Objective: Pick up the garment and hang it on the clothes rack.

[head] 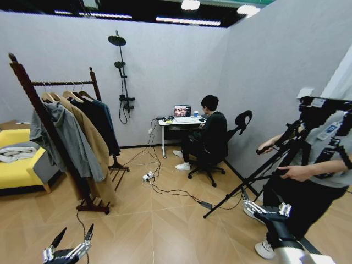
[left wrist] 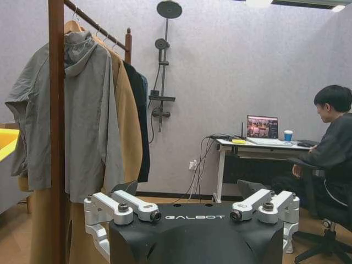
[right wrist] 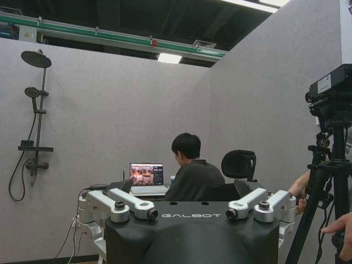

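Observation:
The clothes rack stands at the left, dark reddish-brown wood with knob-topped posts; its near post is close in the left wrist view. On it hang a grey hoodie, a tan coat and a black coat. At the far end a strip of the dark teal garment shows behind the black coat. My left gripper is low, near the rack's base, open and holding nothing. My right gripper is low at the right, open.
A yellow sofa sits left of the rack. Cables and a power strip lie on the wood floor. A person sits at a desk by the back wall. A camera tripod, held by a person, stands near my right arm.

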